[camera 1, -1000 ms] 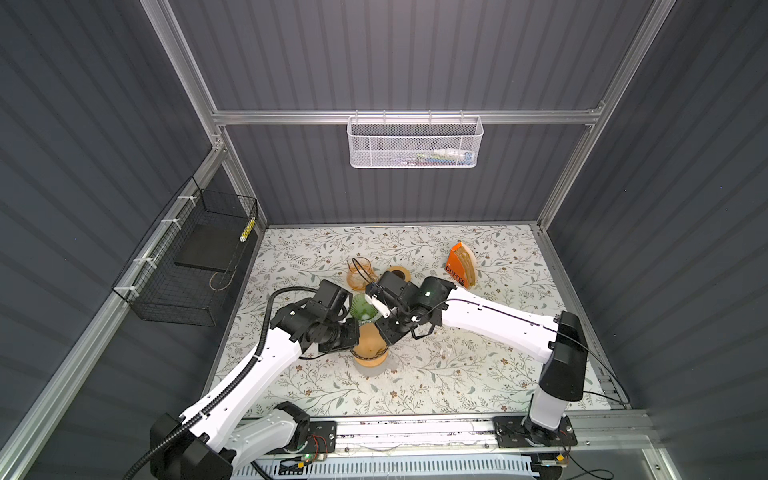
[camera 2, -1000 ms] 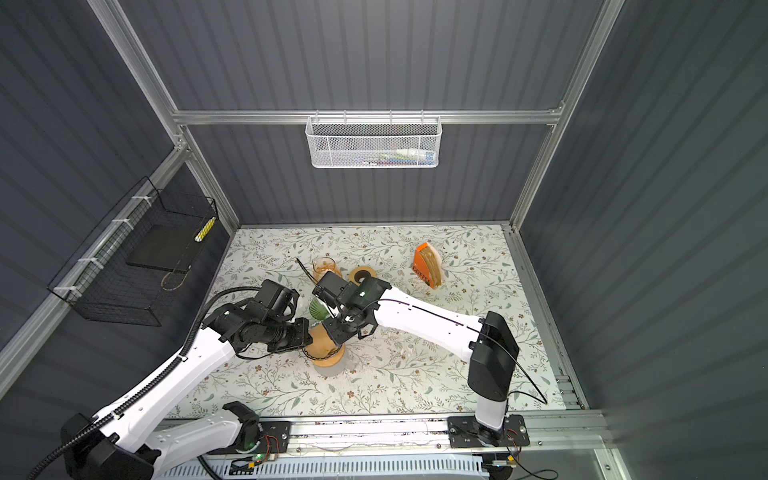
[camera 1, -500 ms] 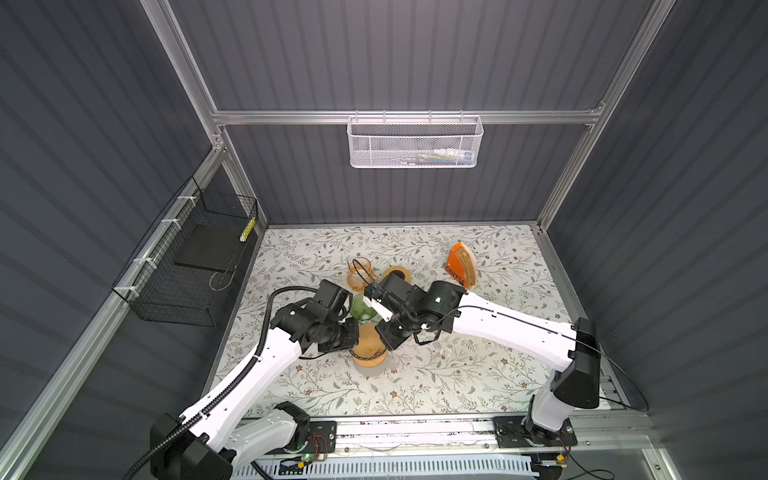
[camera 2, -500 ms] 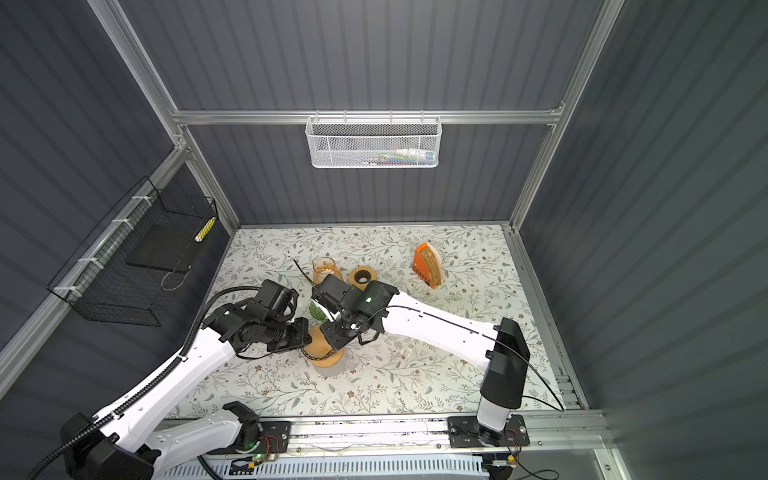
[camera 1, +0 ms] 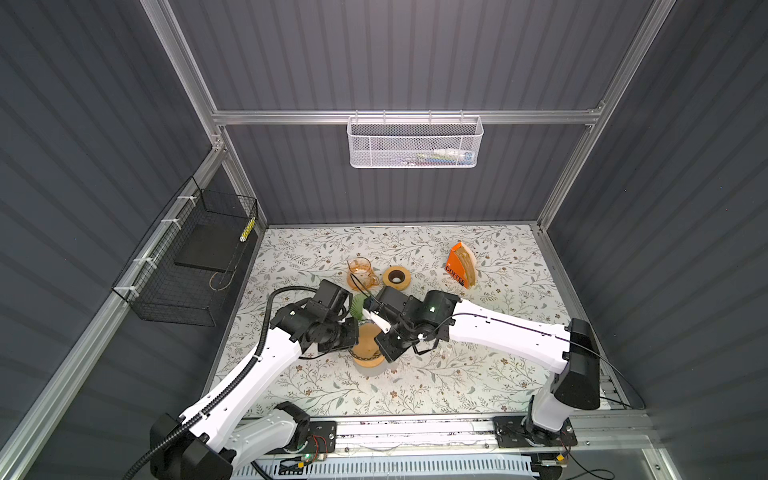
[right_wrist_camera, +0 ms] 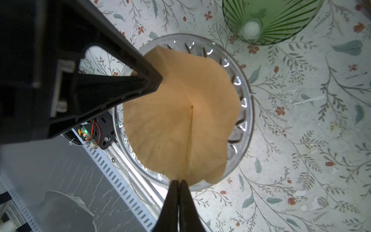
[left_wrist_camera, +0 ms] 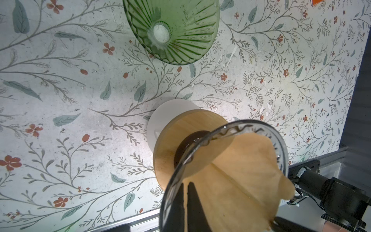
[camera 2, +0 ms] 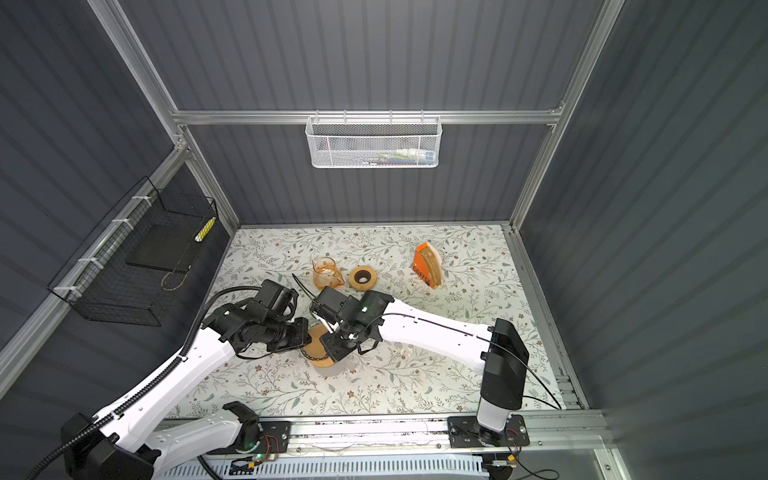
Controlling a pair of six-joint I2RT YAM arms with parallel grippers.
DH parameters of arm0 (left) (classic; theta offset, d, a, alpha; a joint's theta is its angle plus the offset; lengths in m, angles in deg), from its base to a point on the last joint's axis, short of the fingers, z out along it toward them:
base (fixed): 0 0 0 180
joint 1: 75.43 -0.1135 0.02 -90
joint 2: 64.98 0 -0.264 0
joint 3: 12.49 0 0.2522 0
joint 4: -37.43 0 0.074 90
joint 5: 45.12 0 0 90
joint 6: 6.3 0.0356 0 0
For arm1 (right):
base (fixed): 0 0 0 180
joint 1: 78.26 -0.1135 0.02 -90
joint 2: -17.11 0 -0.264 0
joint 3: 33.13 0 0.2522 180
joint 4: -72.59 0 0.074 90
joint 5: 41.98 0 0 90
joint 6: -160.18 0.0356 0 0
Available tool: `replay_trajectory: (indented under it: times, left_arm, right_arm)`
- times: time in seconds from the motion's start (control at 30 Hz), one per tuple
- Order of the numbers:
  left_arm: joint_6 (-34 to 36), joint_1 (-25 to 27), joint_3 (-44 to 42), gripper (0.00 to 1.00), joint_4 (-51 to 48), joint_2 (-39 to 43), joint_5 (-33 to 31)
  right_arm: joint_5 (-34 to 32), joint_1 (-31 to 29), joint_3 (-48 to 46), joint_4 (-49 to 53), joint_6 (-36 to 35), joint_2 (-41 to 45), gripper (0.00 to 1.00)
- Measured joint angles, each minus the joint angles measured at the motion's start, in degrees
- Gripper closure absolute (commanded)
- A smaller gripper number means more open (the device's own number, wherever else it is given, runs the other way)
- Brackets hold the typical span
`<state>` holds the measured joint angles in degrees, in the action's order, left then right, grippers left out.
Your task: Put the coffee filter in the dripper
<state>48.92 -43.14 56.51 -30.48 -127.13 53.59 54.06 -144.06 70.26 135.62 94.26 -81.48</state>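
Toward the lower right of the left wrist view: the clear ribbed glass dripper (left_wrist_camera: 279, 146) sat over a round wooden collar (left_wrist_camera: 180, 128) on a white cup (left_wrist_camera: 166, 112); I could not tell whether it was seated squarely.
Filter: the brown paper coffee filter (right_wrist_camera: 180, 112) lay inside the dripper, opened out but lopsided, with one lobe poking past the rim.
Right hand: the right hand (right_wrist_camera: 178, 181), at the bottom middle of its own view, was closed and pinching the filter's edge at the seam.
Left hand: the left hand (left_wrist_camera: 185, 183) was closed inside the dripper's rim, apparently pinching the filter's edge.
Risk on release: the paper looked springy, so letting go could let it lift or fold inward instead of settling against the ribs.
Risk on withdrawal: a retreat before the fingers parted would likely drag the filter out or tear it.
Risk of tipping: a sideways tug from the left hand could slide the dripper off its collar, or knock the green ribbed glass cone (left_wrist_camera: 176, 30) nearby on the floral bench (left_wrist_camera: 70, 90).
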Motion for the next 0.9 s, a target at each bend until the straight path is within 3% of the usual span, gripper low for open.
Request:
replay_trajectory:
  times: [0.9]
  left_arm:
    - [0.0, 0.0, 0.9, 0.91, 0.0, 0.5, -0.2]
  right_arm:
    - [-1.6, 0.0, 0.3, 0.1, -0.1, -1.9, 0.92]
